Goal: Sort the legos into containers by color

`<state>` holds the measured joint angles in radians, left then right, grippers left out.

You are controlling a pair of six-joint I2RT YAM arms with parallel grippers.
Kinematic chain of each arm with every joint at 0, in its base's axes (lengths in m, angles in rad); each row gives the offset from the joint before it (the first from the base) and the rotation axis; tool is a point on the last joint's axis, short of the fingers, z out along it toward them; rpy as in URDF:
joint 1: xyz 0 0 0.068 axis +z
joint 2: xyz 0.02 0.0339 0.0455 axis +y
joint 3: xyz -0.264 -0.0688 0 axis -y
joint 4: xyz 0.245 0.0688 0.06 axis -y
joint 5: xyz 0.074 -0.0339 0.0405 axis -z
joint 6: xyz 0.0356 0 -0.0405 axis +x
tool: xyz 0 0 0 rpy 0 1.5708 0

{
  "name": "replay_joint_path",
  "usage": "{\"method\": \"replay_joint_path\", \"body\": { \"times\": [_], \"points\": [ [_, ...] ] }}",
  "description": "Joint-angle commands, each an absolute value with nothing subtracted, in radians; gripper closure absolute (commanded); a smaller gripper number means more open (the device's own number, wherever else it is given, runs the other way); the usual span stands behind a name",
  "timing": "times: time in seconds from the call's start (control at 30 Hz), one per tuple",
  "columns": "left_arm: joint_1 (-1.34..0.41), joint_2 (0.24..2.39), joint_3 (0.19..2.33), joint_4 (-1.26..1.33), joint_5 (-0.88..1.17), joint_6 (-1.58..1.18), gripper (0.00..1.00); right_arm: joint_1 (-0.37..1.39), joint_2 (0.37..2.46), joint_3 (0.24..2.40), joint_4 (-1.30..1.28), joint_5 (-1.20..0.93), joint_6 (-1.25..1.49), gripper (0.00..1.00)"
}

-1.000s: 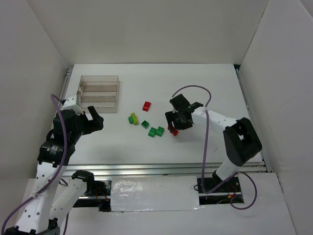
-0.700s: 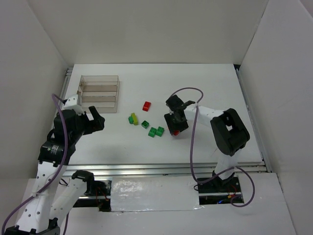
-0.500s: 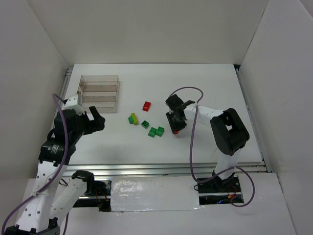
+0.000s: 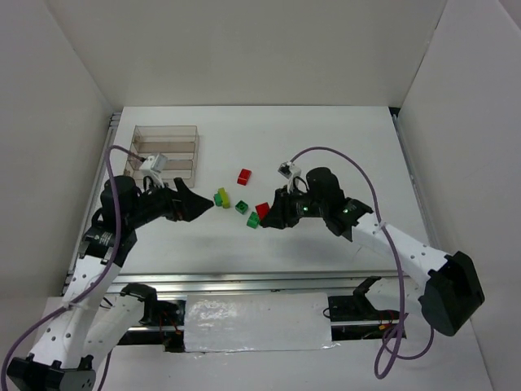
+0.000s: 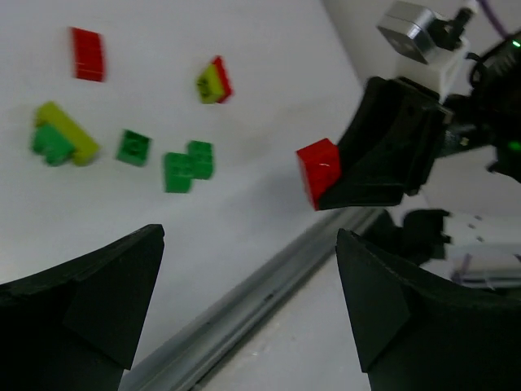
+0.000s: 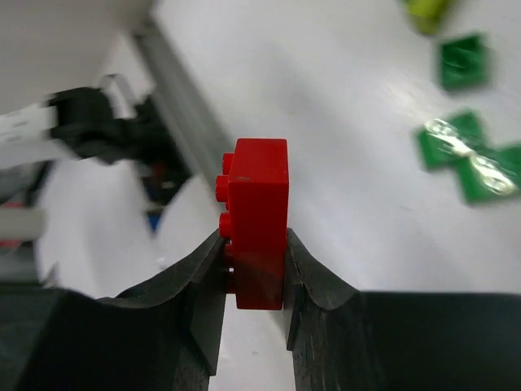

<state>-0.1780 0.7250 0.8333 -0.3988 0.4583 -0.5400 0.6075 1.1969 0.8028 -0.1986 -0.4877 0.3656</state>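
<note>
1. From above, the right gripper (image 4: 273, 213) is clamped on a red brick (image 4: 262, 209), held off the table (image 4: 350, 147). The clear tray (image 4: 165, 147) sits well apart, up and left of that brick. The left gripper (image 4: 199, 204) is left of it.
2. The left wrist camera shows the left gripper's fingers (image 5: 98, 301) spread wide and empty. Green bricks (image 5: 187, 165) lie left of the red brick.
3. At the right wrist, both fingers (image 6: 203, 277) pinch the red brick's sides.

2 white arms (image 4: 407, 248), black fingers (image 6: 163, 326), purple cables (image 4: 326, 148)
</note>
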Motion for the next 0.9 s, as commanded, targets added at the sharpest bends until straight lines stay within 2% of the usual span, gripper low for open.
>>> {"method": "replay_joint_path", "body": {
  "times": [0.0, 0.27, 0.43, 0.57, 0.63, 0.77, 0.8, 0.87],
  "points": [
    [-0.244, 0.718, 0.793, -0.063, 0.788, -0.684, 0.0, 0.633, 1.143, 0.75, 0.137, -0.844, 0.492, 0.99],
    [-0.455, 0.767, 0.784, 0.1, 0.799, -0.73, 0.02, 0.781, 1.091, 0.768, 0.413, -0.945, 0.629, 0.99],
    [-0.509, 0.784, 0.79, 0.118, 0.793, -0.727, 0.14, 0.805, 1.103, 0.79, 0.486, -0.971, 0.66, 0.99],
    [-0.515, 0.79, 0.798, 0.117, 0.802, -0.724, 0.34, 0.811, 1.104, 0.802, 0.497, -0.969, 0.653, 0.98],
    [-0.515, 0.79, 0.795, 0.138, 0.821, -0.733, 0.37, 0.811, 1.112, 0.807, 0.509, -0.963, 0.663, 0.98],
    [-0.52, 0.795, 0.784, 0.182, 0.854, -0.752, 0.37, 0.813, 1.137, 0.844, 0.503, -0.948, 0.666, 0.98],
    [-0.52, 0.796, 0.782, 0.189, 0.859, -0.753, 0.41, 0.811, 1.144, 0.851, 0.505, -0.948, 0.667, 0.98],
    [-0.523, 0.801, 0.784, 0.198, 0.871, -0.752, 0.62, 0.811, 1.163, 0.871, 0.497, -0.927, 0.67, 0.98]
  ]
}}
